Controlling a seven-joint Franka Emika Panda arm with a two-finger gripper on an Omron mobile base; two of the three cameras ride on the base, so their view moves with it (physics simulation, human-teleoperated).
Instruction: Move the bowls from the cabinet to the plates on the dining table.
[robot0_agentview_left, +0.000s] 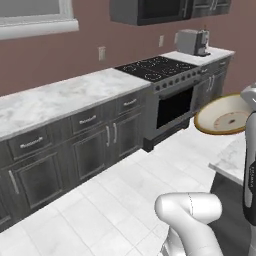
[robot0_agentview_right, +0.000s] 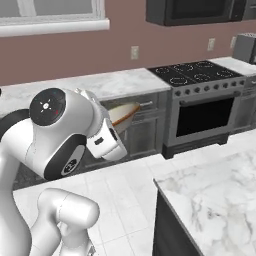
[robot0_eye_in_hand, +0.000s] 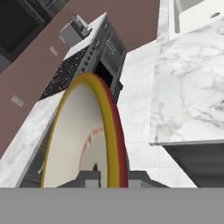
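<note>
While fingers (robot0_eye_in_hand: 111, 177) clamp it, one cream bowl (robot0_eye_in_hand: 83, 140) hangs tilted.

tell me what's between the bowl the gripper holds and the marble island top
Nothing stands there. In the hand view, the cream bowl and the island top are parted by bare white floor tiles. The right base view shows the same bare floor.

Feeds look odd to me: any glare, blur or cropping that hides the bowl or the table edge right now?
Left base view: even, flat light, no glare; the wide shallow cream bowl with a tan-brown rim is sharp but cut off by the arm at right. Right base view: the arm hides most of it. Hand view: rolled sideways, the bowl looms large; the white grey-veined marble dining table edge is crisp, with dark shade under it.
</note>
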